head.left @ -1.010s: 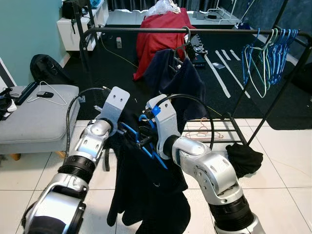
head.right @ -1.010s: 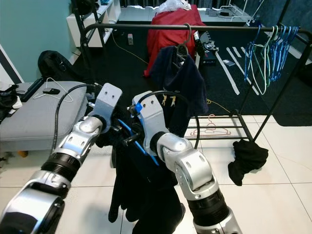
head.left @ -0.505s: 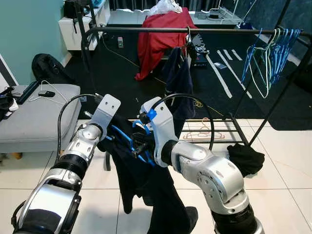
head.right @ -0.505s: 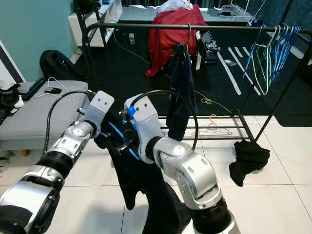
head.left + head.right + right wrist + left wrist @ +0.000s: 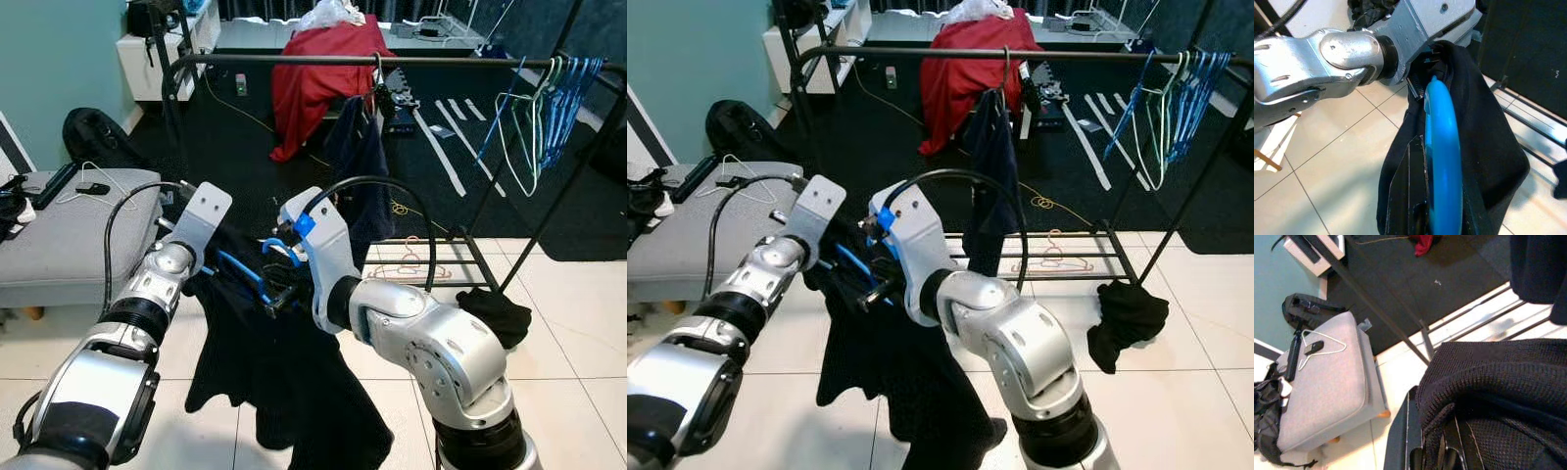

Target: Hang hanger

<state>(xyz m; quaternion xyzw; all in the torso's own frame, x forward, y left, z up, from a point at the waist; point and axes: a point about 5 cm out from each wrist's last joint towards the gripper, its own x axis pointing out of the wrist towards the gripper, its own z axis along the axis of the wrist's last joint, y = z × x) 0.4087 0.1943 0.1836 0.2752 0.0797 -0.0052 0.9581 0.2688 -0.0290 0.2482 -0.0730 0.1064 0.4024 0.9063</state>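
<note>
A blue hanger (image 5: 242, 271) sits inside a black knitted garment (image 5: 279, 377) that hangs in front of me at chest height. My right gripper (image 5: 278, 292) is shut on the blue hanger (image 5: 1442, 161) near its middle. My left gripper (image 5: 203, 262) is at the garment's left shoulder, with its fingers (image 5: 1452, 453) shut under the knit cloth (image 5: 1498, 382). Beyond stands the clothes rack, and its black rail (image 5: 294, 61) runs across the top. A dark navy garment (image 5: 358, 157) hangs from that rail on a hanger.
Several teal and blue hangers (image 5: 539, 108) hang at the rail's right end. A grey padded bench (image 5: 69, 235) with a white wire hanger stands on my left. A black cloth (image 5: 495, 313) lies on the tiles by the rack's foot. A red cloth (image 5: 318, 69) is draped behind.
My left gripper has drawn the garment's shoulder out to the left, and the black garment now hangs wider and flatter. The navy garment on the rail has turned edge-on.
</note>
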